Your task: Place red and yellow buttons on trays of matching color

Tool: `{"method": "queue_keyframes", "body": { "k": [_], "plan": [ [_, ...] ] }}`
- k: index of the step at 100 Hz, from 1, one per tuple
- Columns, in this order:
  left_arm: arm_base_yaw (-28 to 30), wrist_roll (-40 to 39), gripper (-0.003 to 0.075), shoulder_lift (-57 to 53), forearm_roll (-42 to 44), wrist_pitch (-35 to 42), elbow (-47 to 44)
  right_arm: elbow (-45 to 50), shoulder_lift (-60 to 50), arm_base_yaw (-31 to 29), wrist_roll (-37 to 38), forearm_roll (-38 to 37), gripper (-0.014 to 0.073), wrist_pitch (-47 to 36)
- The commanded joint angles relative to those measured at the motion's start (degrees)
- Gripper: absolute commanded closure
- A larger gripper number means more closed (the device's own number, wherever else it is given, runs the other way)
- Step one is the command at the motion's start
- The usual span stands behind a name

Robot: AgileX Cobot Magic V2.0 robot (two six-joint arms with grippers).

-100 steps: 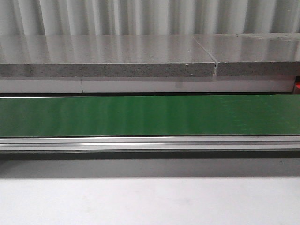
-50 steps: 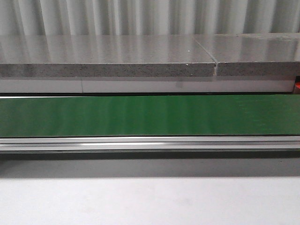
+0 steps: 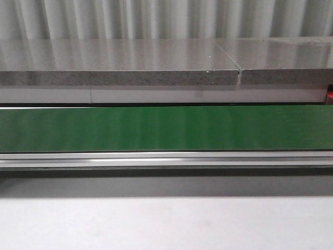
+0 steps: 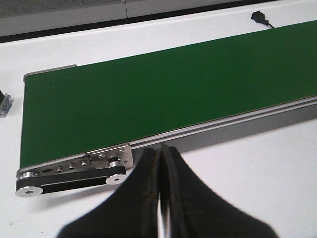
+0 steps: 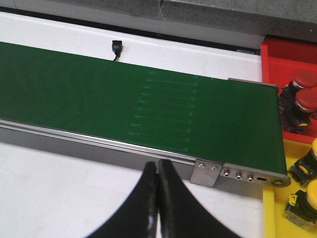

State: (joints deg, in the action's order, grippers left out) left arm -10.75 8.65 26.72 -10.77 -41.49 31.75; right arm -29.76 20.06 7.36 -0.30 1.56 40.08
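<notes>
One green conveyor belt (image 3: 166,127) is seen running across the white table (image 3: 166,224), and it is taken here as the landmark. In the front view the belt carries nothing, and a grey stone ledge (image 3: 119,62) is seen behind it, with a corrugated wall behind that.

The left gripper (image 4: 159,163) is held just in front of the belt's near rail, close to the end fitted with one black drive belt (image 4: 69,181); its two dark fingers are pressed together with no gap, and nothing is held between them. The right gripper (image 5: 157,173) is likewise held just in front of the near rail, near the belt's other end; its two fingers are also closed flat against each other and are empty.

Past that right end of the belt, one red tray (image 5: 287,54) and one yellow tray (image 5: 270,218) are seen side by side, the red one farther back. Two red buttons (image 5: 304,94) are counted in the red tray, touching each other. Two yellow buttons (image 5: 312,196) are counted in the yellow tray, both partly cut off by the picture's edge.

One small black connector (image 5: 117,47) is seen lying on the table behind the belt. One small dark object (image 4: 5,103), only partly in view, is seen beyond the belt's left end.
</notes>
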Motion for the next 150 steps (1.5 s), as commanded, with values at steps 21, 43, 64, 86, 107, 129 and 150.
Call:
{"method": "queue_keyframes", "body": {
  "k": [21, 43, 64, 86, 107, 129, 150],
  "plan": [
    [-0.26, -0.03, 0.074, 2.38, 0.62, 7.99, 3.4, -0.39, -1.43, 0.01, -0.55, -0.51, 0.066, -3.0],
    [2.81, -0.9, 0.074, 13.64, 0.5, 8.23, 11.47, -0.39, -1.43, 0.01, -0.55, -0.51, 0.066, -3.0],
    [11.85, -2.74, 0.0738, 26.77, 0.5, 7.48, 20.44, -0.39, -1.43, 0.01, -0.55, -0.51, 0.066, -3.0],
    [20.91, -2.74, 0.0515, 39.62, 0.5, 3.67, 28.29, -0.39, -1.43, 0.01, -0.55, -0.51, 0.066, -3.0],
    [27.55, -3.55, 0.0147, 49.59, 0.5, 1.88, 34.74, -0.39, -1.43, 0.01, -0.55, -0.51, 0.066, -3.0],
    [34.26, -6.85, 0.0166, 60.06, 0.21, -4.55, 43.87, -0.39, -1.43, 0.01, -0.55, -0.51, 0.066, -3.0],
    [39.15, -10.04, 0.0166, 70.14, 0.75, -12.29, 54.37, -0.39, -1.43, 0.01, -0.55, -0.51, 0.066, -3.0]
  ]
}}
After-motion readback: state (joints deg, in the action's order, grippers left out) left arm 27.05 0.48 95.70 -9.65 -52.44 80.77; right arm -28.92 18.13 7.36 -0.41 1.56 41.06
